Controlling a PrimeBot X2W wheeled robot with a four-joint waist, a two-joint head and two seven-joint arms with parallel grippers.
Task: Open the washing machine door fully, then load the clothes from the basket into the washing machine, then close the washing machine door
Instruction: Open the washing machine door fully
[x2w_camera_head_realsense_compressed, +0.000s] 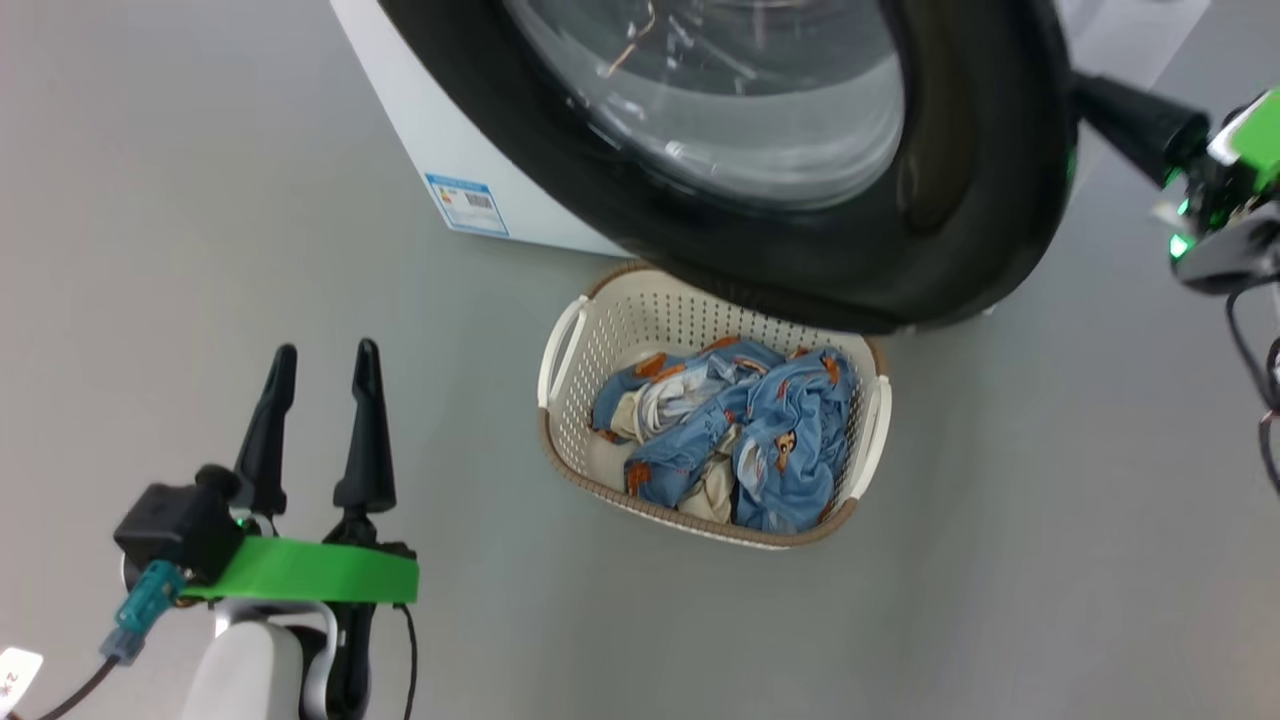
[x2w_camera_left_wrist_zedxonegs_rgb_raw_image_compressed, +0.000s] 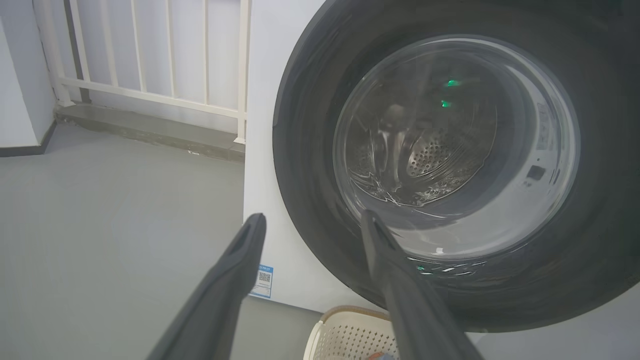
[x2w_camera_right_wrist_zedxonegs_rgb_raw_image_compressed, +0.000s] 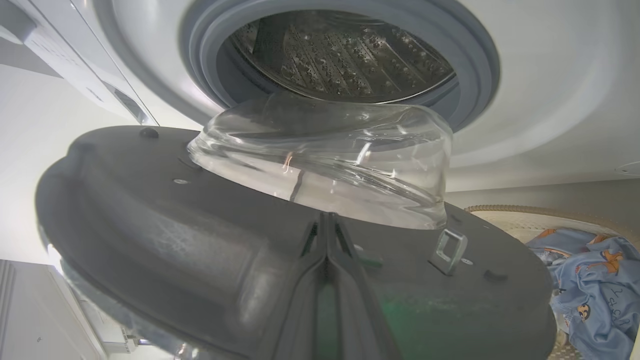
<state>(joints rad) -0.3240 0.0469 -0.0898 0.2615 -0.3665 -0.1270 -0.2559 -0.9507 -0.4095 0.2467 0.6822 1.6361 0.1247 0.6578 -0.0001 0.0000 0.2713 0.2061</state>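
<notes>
The washing machine door (x2w_camera_head_realsense_compressed: 980, 200) stands partly swung out from the white washing machine (x2w_camera_head_realsense_compressed: 450, 150), its black rim hanging over the far end of the basket (x2w_camera_head_realsense_compressed: 600, 330). Inside the basket lie the clothes (x2w_camera_head_realsense_compressed: 740, 430), blue bear-print fabric mixed with cream cloth. My right gripper (x2w_camera_head_realsense_compressed: 1100, 100) reaches in behind the door's right edge. In the right wrist view its shut fingers (x2w_camera_right_wrist_zedxonegs_rgb_raw_image_compressed: 327, 235) rest against the door's grey inner face (x2w_camera_right_wrist_zedxonegs_rgb_raw_image_compressed: 150, 240), just below the glass bowl (x2w_camera_right_wrist_zedxonegs_rgb_raw_image_compressed: 325, 160), with the steel drum (x2w_camera_right_wrist_zedxonegs_rgb_raw_image_compressed: 340, 55) beyond. My left gripper (x2w_camera_head_realsense_compressed: 326, 348) is open and empty, left of the basket.
A blue label sticker (x2w_camera_head_realsense_compressed: 467, 204) marks the machine's lower front. A metal latch loop (x2w_camera_right_wrist_zedxonegs_rgb_raw_image_compressed: 450, 245) juts from the door's inner face. A white railing (x2w_camera_left_wrist_zedxonegs_rgb_raw_image_compressed: 150, 50) with a low step stands left of the machine. Bare grey floor surrounds the basket.
</notes>
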